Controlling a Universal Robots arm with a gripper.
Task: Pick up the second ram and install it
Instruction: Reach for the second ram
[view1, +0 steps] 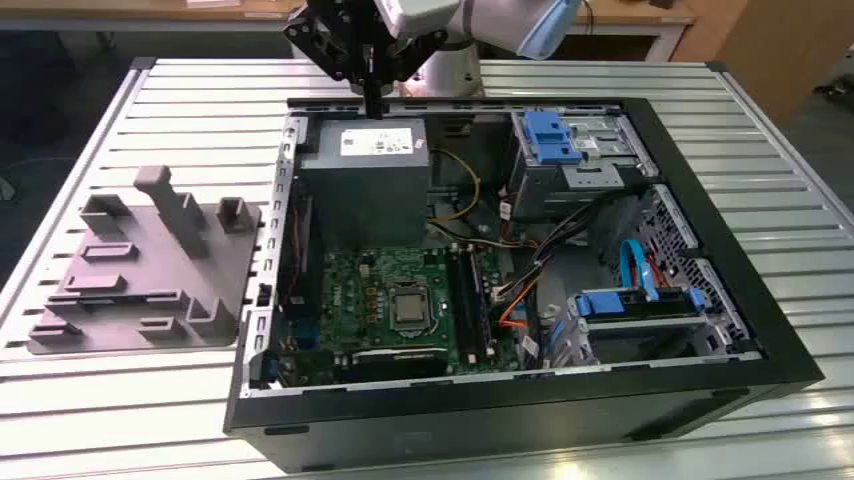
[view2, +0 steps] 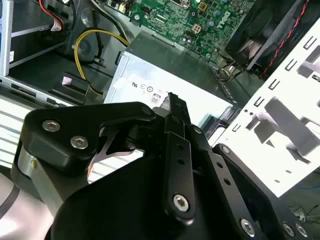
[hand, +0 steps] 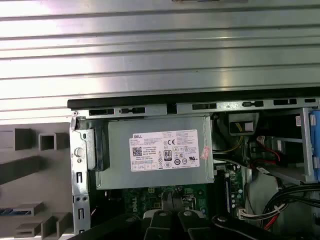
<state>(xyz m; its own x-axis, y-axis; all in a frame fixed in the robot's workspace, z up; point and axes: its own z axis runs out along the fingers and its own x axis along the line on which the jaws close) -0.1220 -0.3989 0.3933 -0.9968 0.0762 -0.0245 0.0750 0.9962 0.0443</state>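
Black linkage hand (view1: 372, 97), silver screws (view2: 181, 202); silver-grey arm (view1: 470, 20), light-blue joint cap (view1: 541, 35).

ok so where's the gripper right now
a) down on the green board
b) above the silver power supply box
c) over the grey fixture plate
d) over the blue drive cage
B: in the exterior view the gripper hangs above the power supply with nothing held in it, well clear of the green board.
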